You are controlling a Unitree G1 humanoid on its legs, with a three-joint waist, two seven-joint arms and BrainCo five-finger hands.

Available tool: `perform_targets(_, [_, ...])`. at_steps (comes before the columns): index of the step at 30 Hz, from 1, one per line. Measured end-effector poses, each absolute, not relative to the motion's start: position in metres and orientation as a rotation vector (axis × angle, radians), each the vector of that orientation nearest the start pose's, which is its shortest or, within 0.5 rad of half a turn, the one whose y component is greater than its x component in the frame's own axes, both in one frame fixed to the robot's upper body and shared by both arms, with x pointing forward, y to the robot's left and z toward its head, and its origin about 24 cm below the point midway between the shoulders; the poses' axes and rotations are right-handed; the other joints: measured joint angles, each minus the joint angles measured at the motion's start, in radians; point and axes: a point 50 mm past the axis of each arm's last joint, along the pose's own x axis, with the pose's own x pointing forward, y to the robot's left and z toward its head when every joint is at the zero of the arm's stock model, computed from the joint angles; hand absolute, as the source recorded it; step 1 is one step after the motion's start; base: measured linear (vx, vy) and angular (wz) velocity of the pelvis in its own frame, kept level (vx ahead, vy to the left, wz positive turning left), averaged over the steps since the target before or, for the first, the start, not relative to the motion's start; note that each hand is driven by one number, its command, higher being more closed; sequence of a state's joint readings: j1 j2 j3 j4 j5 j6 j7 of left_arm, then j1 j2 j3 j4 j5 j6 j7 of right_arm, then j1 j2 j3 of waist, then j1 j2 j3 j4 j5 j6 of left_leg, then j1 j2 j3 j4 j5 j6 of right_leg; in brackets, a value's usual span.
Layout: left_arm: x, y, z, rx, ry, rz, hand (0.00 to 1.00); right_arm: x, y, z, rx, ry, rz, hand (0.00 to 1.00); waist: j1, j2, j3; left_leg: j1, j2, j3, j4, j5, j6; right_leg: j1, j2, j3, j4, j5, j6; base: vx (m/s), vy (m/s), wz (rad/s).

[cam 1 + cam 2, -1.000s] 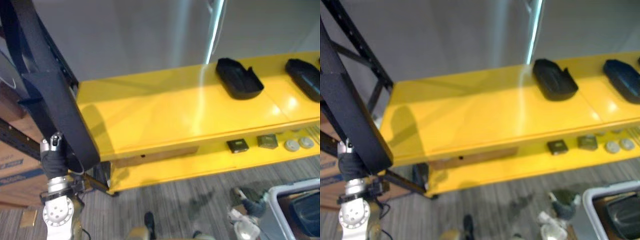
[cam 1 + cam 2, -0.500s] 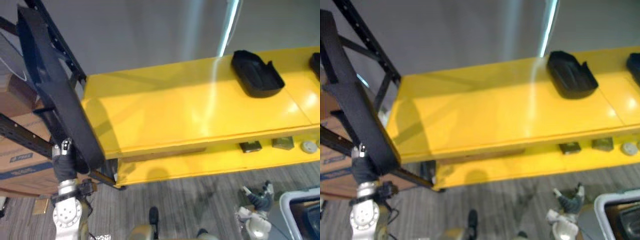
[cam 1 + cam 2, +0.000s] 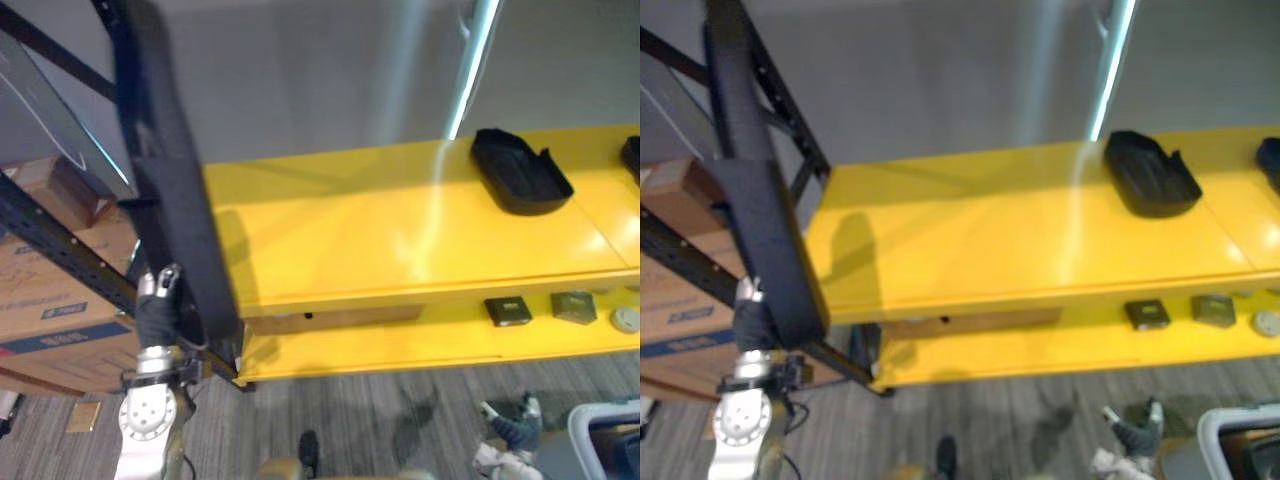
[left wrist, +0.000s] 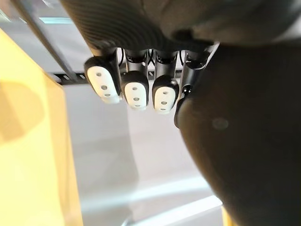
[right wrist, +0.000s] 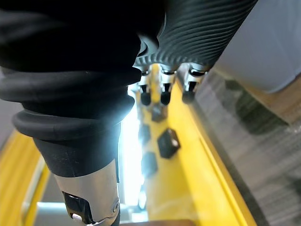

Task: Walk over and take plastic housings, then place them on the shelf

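With the right hand (image 3: 508, 438) hanging slack and empty near the floor (image 3: 380, 410), the left hand (image 3: 158, 312), fingers (image 4: 134, 92) curled round a long black housing (image 3: 170, 170), is tipping it steeper than a moment ago by the yellow shelf (image 3: 340, 240), likely nearing placement, while a second housing (image 3: 520, 172) is lying farther along.

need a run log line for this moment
left hand: gripping raised housing | shelf: placed housing on top, right | right hand: low by bin

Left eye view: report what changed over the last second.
The camera shifted, so the yellow shelf slid across the picture. The long black housing in the left hand swung from leaning to nearly upright. The grip held; the resting housing stayed, and the right hand sank a little and turned.
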State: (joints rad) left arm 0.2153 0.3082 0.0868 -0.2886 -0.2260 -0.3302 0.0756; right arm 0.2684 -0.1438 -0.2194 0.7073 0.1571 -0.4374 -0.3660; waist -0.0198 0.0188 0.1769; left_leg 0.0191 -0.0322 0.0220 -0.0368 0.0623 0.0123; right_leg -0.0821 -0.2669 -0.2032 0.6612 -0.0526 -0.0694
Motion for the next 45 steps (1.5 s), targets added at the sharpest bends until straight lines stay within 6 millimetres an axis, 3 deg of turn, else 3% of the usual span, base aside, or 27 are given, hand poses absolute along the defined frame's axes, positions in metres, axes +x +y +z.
perform_targets(1, [0.204,0.221,0.109,0.097,-0.435,0.111,1.00,0.097,-0.265,-0.101,-0.075,0.507,-0.764,0.00,0.001,-0.008,-0.001,0.012,0.006,-0.015,-0.043,-0.028,-0.040,-0.026,0.018,0.048,-0.004,0.056,-0.002,0.07,0.057,0.25])
perform_targets(2, [0.206,0.223,0.113,0.102,-0.453,0.112,1.00,0.095,-0.258,-0.104,-0.051,0.512,-0.764,0.00,0.001,-0.053,0.002,-0.005,-0.022,0.009,0.045,-0.038,-0.007,-0.027,-0.009,0.062,-0.006,0.061,0.014,0.16,0.034,0.15])
perform_targets(3, [0.210,0.221,0.118,0.082,-0.475,0.110,1.00,0.097,-0.256,-0.101,-0.046,0.477,-0.757,0.00,0.007,-0.038,0.024,-0.055,0.028,0.041,0.229,-0.167,0.010,-0.040,0.009,0.068,0.047,-0.007,0.058,0.21,0.003,-0.03])
perform_targets(4, [0.212,0.222,0.114,0.067,-0.455,0.120,1.00,0.103,-0.249,-0.103,-0.025,0.476,-0.729,0.00,0.018,-0.055,0.030,-0.056,0.019,0.039,0.255,-0.182,0.007,-0.040,0.005,0.090,0.007,-0.093,0.063,0.15,-0.029,-0.11])
perform_targets(6, [0.212,0.218,0.111,0.041,-0.444,0.100,1.00,0.104,-0.247,-0.103,-0.018,0.470,-0.719,0.00,0.017,-0.044,0.029,-0.066,0.050,0.037,0.255,-0.182,0.007,-0.040,0.020,0.096,-0.102,-0.111,0.065,0.01,-0.019,-0.01])
perform_targets(10, [0.212,0.218,0.113,0.039,-0.450,0.100,1.00,0.108,-0.243,-0.102,-0.002,0.458,-0.711,0.00,0.023,-0.040,0.025,-0.071,0.089,0.039,0.244,-0.182,-0.014,-0.011,0.036,0.094,-0.292,-0.064,0.123,0.02,-0.105,0.00])
perform_targets(12, [0.210,0.216,0.117,0.039,-0.471,0.100,1.00,0.111,-0.245,-0.099,0.002,0.454,-0.742,0.00,0.029,-0.060,0.000,-0.072,0.091,0.058,0.217,-0.182,-0.046,0.049,0.047,0.066,-0.450,-0.030,0.164,0.09,-0.234,-0.09])
perform_targets(13, [0.210,0.216,0.119,0.040,-0.481,0.102,1.00,0.111,-0.245,-0.100,0.003,0.462,-0.751,0.00,0.033,-0.070,-0.008,-0.075,0.090,0.078,0.210,-0.181,-0.053,0.061,0.049,0.066,-0.486,-0.016,0.158,0.15,-0.361,-0.10])
perform_targets(14, [0.210,0.218,0.120,0.034,-0.493,0.123,1.00,0.114,-0.247,-0.100,0.008,0.474,-0.767,0.00,0.032,-0.079,-0.021,-0.092,0.086,0.091,0.215,-0.178,-0.070,0.089,0.050,0.065,-0.554,0.024,0.210,0.14,-0.313,-0.06])
perform_targets(15, [0.211,0.214,0.115,0.007,-0.476,0.138,1.00,0.118,-0.254,-0.099,0.005,0.478,-0.788,0.00,0.029,-0.054,-0.032,-0.108,0.108,0.093,0.217,-0.178,-0.077,0.085,0.075,0.056,-0.577,0.040,0.214,0.16,-0.285,0.11])
perform_targets(17, [0.213,0.209,0.111,-0.013,-0.460,0.136,1.00,0.114,-0.278,-0.097,-0.016,0.486,-0.869,0.00,0.009,0.023,-0.026,-0.122,0.152,0.096,0.193,-0.142,-0.113,0.085,0.114,0.014,-0.587,0.036,0.192,0.19,-0.238,0.32])
perform_targets(20, [0.219,0.208,0.111,-0.013,-0.461,0.132,1.00,0.097,-0.291,-0.100,-0.007,0.518,-0.967,0.00,0.001,0.047,-0.033,-0.069,0.150,0.115,0.119,-0.083,-0.126,0.121,0.121,-0.013,-0.587,0.027,0.178,0.15,-0.125,0.32])
perform_targets(24, [0.222,0.207,0.115,-0.013,-0.481,0.118,1.00,0.085,-0.293,-0.103,0.004,0.544,-1.019,0.00,0.008,0.046,-0.033,-0.012,0.156,0.152,0.057,-0.070,-0.124,0.153,0.132,-0.021,-0.583,0.011,0.156,0.10,-0.036,0.16])
perform_targets(29, [0.221,0.205,0.106,-0.003,-0.415,0.076,1.00,0.074,-0.269,-0.119,0.095,0.611,-0.999,0.00,0.010,0.016,-0.020,0.030,0.142,0.184,-0.007,-0.048,-0.120,0.154,0.125,-0.013,-0.583,0.007,0.155,-0.02,0.014,-0.09])
perform_targets(34, [0.230,0.187,0.087,0.023,-0.307,-0.002,1.00,0.066,-0.254,-0.127,0.122,0.663,-0.933,0.00,0.000,0.022,-0.026,0.064,0.116,0.213,-0.048,-0.032,-0.107,0.156,0.100,-0.004,-0.585,-0.006,0.175,-0.06,0.018,-0.15])
perform_targets(45, [0.233,0.188,0.075,0.038,-0.225,0.001,1.00,0.070,-0.243,-0.133,0.134,0.696,-0.853,0.00,0.004,0.023,-0.032,0.067,0.119,0.179,-0.051,-0.019,-0.113,0.192,0.111,-0.046,-0.620,0.002,0.187,-0.02,-0.011,0.07])
